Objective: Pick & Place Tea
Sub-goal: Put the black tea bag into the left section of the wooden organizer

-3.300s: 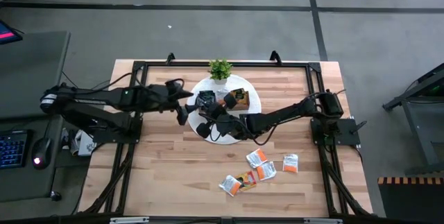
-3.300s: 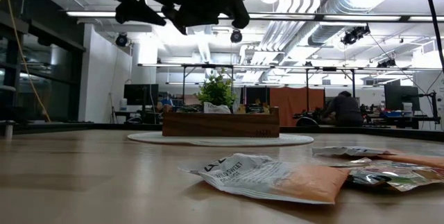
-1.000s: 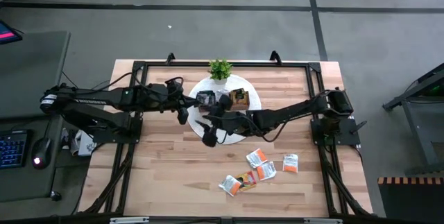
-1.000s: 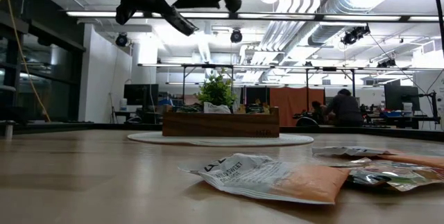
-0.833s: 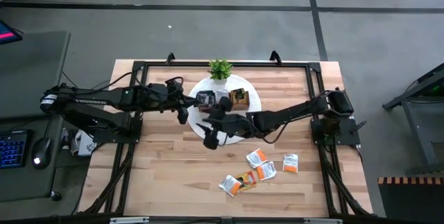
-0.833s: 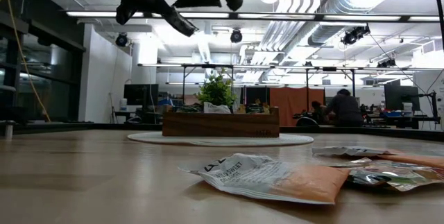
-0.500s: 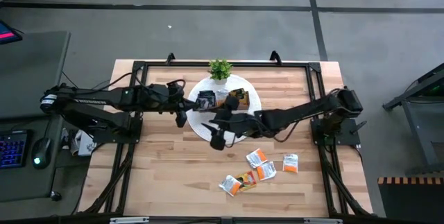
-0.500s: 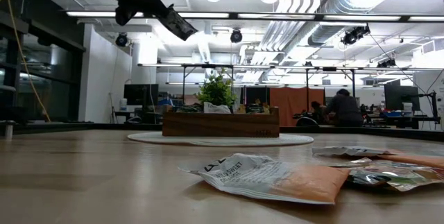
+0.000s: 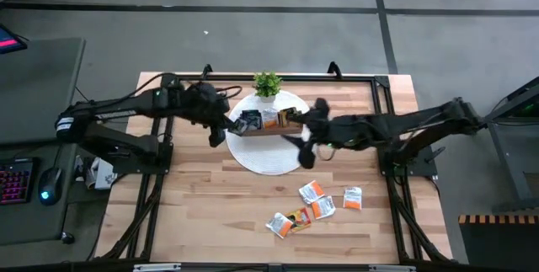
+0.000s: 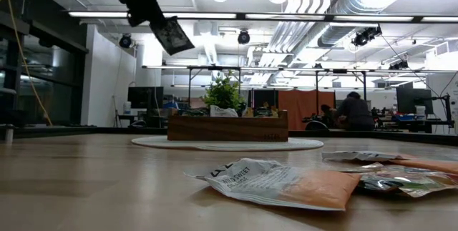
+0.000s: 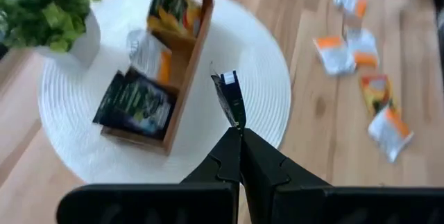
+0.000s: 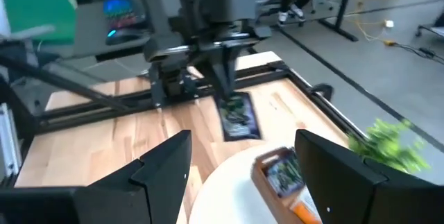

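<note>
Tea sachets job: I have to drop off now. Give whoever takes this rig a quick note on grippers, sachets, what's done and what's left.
Left gripper: shut on a dark sachet, held in the air beside the wooden tray.
Right gripper: open, empty, over the white mat by the tray's right end.
Done: sachets sit in all three tray compartments.
Left: place the held one, then the loose sachets on the table.

A wooden tray (image 9: 265, 124) sits on a round mat (image 9: 268, 141) at the table's (image 9: 194, 213) far middle, sachets in its compartments, a potted plant (image 9: 267, 83) just behind it. The left gripper (image 9: 221, 125) holds a tea sachet (image 11: 229, 96) above the mat's left edge; the right gripper (image 9: 305, 141) hangs over its right edge. Loose sachets (image 9: 313, 202) lie scattered nearer the front, right of centre.
</note>
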You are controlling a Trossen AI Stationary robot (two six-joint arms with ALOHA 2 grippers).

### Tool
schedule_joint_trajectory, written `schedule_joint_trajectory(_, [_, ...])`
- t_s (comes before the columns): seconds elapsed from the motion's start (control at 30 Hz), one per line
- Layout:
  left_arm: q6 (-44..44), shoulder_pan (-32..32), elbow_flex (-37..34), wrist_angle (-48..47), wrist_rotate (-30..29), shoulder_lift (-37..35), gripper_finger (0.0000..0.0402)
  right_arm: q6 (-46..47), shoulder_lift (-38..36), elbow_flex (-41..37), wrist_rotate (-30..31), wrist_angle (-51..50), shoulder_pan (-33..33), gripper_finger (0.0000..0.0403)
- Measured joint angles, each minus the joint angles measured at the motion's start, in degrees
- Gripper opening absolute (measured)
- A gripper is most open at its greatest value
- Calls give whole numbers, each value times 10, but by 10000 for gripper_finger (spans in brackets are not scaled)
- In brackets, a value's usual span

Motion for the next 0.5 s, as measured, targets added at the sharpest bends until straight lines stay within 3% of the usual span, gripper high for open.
schedule_joint_trajectory(0.27, [148, 57, 71, -84, 92, 90, 0, 49, -129, -140, 31, 85, 15, 252])
schedule_joint_trajectory(0.4, [204, 64, 99, -124, 95, 142, 0, 54, -180, -200, 32, 142, 24, 252])
schedule_joint_trajectory(0.5, [237, 64, 117, -145, 63, 178, 0, 56, -209, -234, 33, 161, 30, 252])
